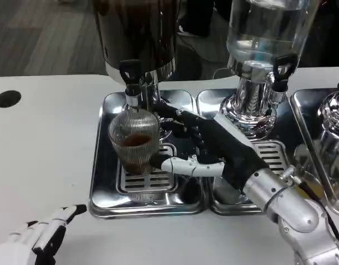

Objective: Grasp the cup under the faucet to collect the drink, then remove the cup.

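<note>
A ribbed glass cup (134,141) partly filled with brown drink stands on the drip grate (150,181) under the black faucet (130,74) of the dark dispenser (139,33). My right hand (211,146) reaches in from the right with its fingers spread. Its white thumb (186,165) touches the cup's lower right side, and the black fingers (172,116) lie by the cup's right rear. I cannot tell that the cup is gripped. My left hand (40,238) hovers at the lower left above the table, holding nothing, fingers stretched out.
The cup's steel tray (102,165) adjoins a second tray (269,205) under a clear water dispenser (263,33). A third chrome dispenser (332,124) stands at the right edge. A black hole (8,98) marks the table's left.
</note>
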